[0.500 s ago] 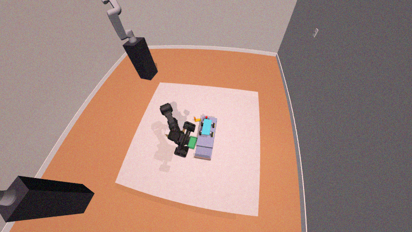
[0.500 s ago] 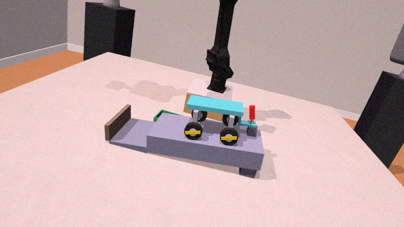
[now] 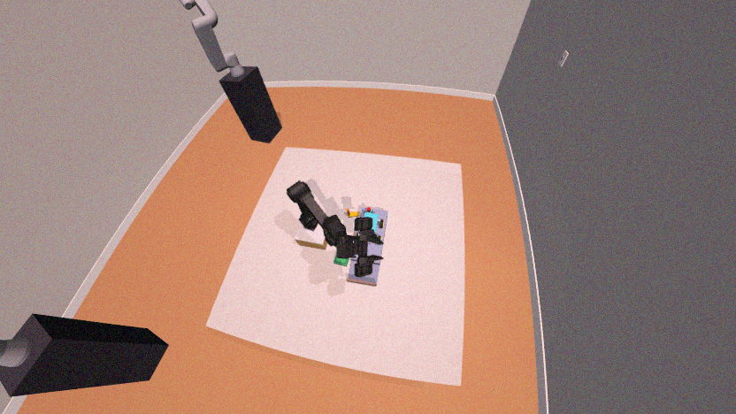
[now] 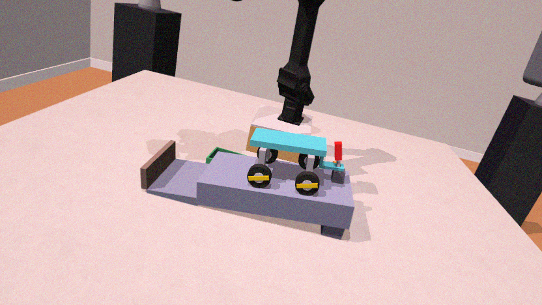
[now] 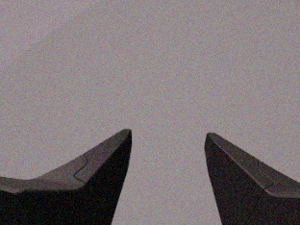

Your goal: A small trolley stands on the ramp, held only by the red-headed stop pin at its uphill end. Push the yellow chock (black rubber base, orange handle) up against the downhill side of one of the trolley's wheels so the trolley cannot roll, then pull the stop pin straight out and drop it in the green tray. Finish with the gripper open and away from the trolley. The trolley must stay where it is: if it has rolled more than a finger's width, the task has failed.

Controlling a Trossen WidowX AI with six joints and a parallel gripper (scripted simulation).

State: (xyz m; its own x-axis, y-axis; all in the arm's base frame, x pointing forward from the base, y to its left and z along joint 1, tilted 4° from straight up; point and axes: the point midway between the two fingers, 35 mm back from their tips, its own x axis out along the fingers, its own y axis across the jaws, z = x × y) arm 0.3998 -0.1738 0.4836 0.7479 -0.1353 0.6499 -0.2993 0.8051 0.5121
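Observation:
The trolley (image 3: 370, 217) (image 4: 288, 142) has a cyan deck and black wheels and stands on the lavender ramp (image 3: 366, 275) (image 4: 227, 186). The red-headed stop pin (image 3: 368, 209) (image 4: 337, 150) stands upright at the trolley's uphill end. The yellow chock (image 3: 352, 213) with its orange handle lies on the table beside the ramp's uphill end, apart from the wheels; the exterior view does not show it. The green tray (image 3: 341, 260) (image 4: 212, 153) lies beside the ramp, partly hidden. My gripper (image 3: 366, 244) (image 5: 168, 138) hangs above the ramp. Its fingers stand apart with nothing between them.
A brown end wall (image 4: 157, 163) closes the ramp's downhill end. The arm's base stands on a low box (image 4: 265, 123) behind the trolley. Black pillars (image 3: 250, 103) (image 3: 77, 352) stand off the table.

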